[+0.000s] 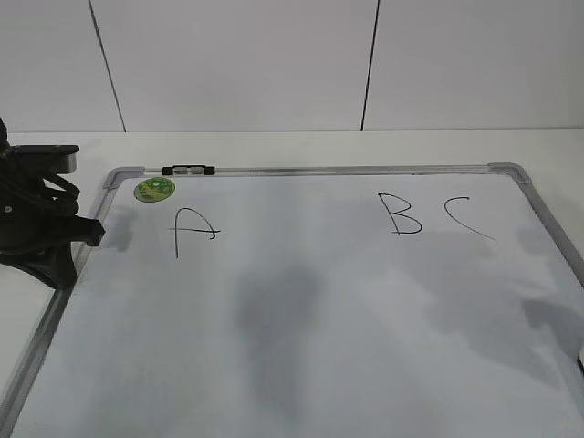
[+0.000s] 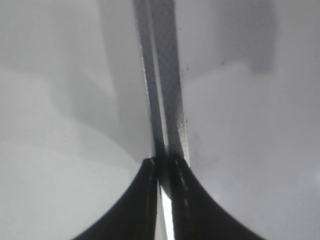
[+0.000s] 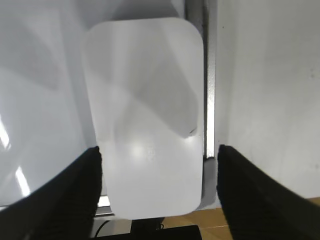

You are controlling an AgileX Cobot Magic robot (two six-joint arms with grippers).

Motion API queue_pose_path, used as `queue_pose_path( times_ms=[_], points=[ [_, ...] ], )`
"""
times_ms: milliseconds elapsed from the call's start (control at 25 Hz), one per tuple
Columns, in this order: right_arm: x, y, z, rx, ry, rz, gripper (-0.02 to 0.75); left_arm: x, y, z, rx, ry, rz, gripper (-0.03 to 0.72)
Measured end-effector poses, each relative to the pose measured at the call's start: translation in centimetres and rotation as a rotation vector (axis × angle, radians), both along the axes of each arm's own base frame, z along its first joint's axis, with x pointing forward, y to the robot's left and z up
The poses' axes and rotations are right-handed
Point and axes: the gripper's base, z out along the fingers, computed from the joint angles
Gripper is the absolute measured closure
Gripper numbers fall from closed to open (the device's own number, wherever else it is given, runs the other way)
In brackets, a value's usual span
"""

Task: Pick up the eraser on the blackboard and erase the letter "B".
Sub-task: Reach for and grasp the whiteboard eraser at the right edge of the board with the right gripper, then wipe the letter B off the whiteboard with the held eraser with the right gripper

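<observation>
Here's the blackboard (image 1: 301, 319), really a white dry-erase surface in a silver-grey frame, lying flat on the white tabletop (image 1: 274, 146). Three hand-drawn capitals in thin black marker read across its upper half: an "A" (image 1: 193, 232) on the left, the letter "B" (image 1: 401, 213) right of centre, fully intact, and a "C" (image 1: 465, 217) just beside it. A round green magnet (image 1: 154, 190) sits in the top-left corner, above the "A", and a small black-and-white clip (image 1: 188, 170) rides the top rail next to it.

Left pincer (image 2: 161, 172) is down at the board's left frame rail, its dark fingers (image 2: 145, 200) pressed together with no gap showing at the tips, nothing held.

Over on the right wrist camera, the eraser (image 3: 145, 115) fills the frame: a white rounded block lying on the board right against the metal edge rail. No lettering legible on it from here. The right pincer (image 3: 159, 165) stands spread wide, one finger either side of the eraser, and contact cannot be told.
</observation>
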Motion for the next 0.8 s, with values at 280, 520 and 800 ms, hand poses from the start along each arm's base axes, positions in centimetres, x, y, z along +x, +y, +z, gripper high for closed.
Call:
queue_pose_path(
  times_ms=[280,520,800],
  points=[
    [0.5,0.2,-0.3,0.019,-0.032,-0.007,0.078,0.0,0.0,0.0,0.0,-0.002,0.0,0.657],
    [1.2,0.2,-1.6,0.018,0.009,-0.004,0.07,0.0,0.0,0.0,0.0,-0.002,0.0,0.657],
    [1.7,0.2,-3.1,0.017,0.068,-0.005,0.074,0.0,0.0,0.0,0.0,-0.002,0.0,0.657]
  ],
)
